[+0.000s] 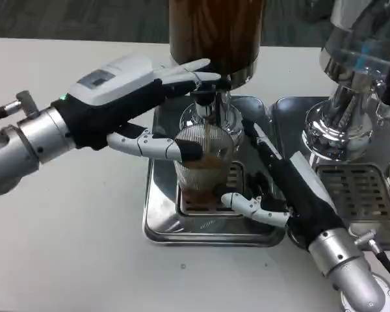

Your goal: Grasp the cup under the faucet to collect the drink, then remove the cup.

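Right hand [292, 195] grips cup [201, 159] under faucet [208, 107] | left hand [127, 88] presses faucet, holding nothing | keep cup upright, centred until filled.

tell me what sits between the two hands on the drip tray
In the head view, the ribbed clear cup stands between the left hand and right hand, on the drip tray grate, brown drink pooling inside.

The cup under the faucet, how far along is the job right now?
Done: the ribbed clear cup stands on the drip tray under the faucet, with brown drink already in its lower part. In hand: the left hand reaches up at the faucet while the right hand holds the cup from its side. Left: finishing the fill and taking the cup away.
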Controlling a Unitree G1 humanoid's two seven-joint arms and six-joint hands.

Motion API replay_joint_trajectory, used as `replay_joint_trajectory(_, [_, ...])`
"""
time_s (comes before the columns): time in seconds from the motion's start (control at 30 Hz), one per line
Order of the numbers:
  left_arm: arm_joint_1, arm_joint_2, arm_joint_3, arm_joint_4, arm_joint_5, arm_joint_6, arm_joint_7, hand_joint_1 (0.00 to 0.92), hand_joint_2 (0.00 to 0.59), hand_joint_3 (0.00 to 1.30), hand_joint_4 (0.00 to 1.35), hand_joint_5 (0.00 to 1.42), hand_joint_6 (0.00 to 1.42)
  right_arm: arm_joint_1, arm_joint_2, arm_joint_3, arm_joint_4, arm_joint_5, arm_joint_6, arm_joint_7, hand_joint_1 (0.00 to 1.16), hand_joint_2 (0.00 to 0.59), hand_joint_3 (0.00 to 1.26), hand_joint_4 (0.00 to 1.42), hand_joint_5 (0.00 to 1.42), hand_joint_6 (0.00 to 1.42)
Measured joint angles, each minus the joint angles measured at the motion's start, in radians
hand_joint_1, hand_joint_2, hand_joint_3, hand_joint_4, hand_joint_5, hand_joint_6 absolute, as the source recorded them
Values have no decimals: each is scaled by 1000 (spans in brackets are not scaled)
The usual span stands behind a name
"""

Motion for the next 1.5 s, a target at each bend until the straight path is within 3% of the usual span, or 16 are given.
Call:
replay_joint_trajectory(0.97, [43,-21,189,15,-201,6,-84,0,121,174,27,116,225,-27,10,-13,47,12,-35,-9,681,232,0,0,0,0])
replay_joint_trajectory(1.5, [201,-9,281,11,-278,52,-134,0,130,197,53,127,234,-60,11,-12,114,31,-67,-1,680,215,0,0,0,0])
